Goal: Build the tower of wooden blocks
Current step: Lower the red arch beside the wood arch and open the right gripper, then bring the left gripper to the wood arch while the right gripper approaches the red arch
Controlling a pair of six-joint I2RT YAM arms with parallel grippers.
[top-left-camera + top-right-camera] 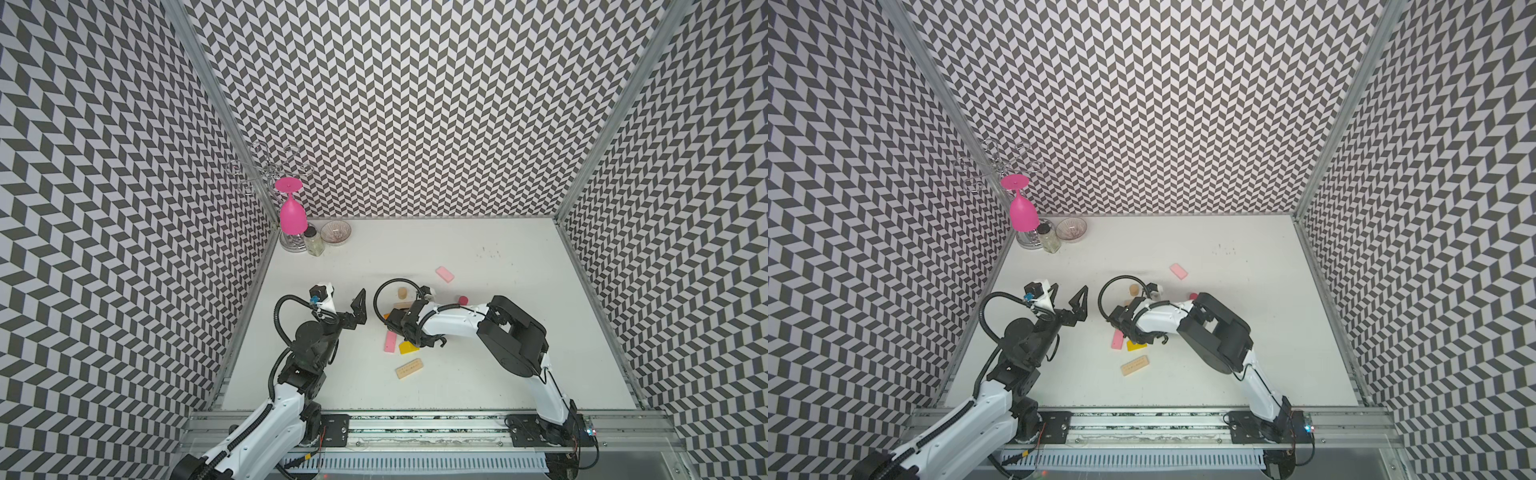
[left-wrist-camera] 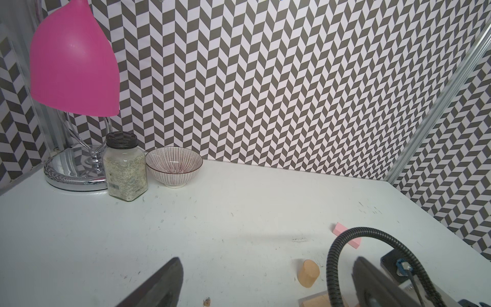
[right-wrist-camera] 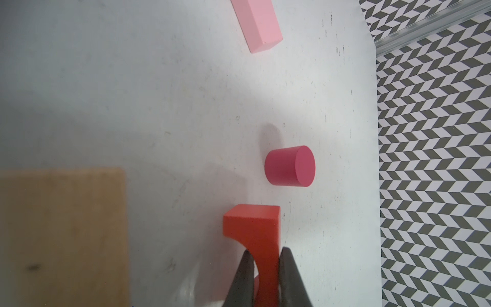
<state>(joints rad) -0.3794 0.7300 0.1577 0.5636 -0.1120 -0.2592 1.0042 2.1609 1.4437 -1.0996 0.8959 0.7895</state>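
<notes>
Right gripper (image 3: pixel 265 268) mostly hidden under own arm in both top views. Wrist view: pinching red arch block (image 3: pixel 255 228) on table, red cylinder (image 3: pixel 289 166) near. Yellow block (image 1: pixel 407 347) half covered. Tan block (image 3: pixel 61 234) blurred, cropped. Left gripper (image 2: pixel 265 289) spread wide, empty. Jar (image 2: pixel 125 170): pale granules; striped bowl (image 2: pixel 174 166) beside.

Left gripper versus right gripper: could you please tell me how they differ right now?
The left gripper has its fingers spread wide, while the right gripper has them closed. The left gripper holds nothing; the right gripper pinches the red arch block. In both top views the left gripper stands apart from the wood blocks, while the right gripper is among them. Both have dark fingers.
</notes>
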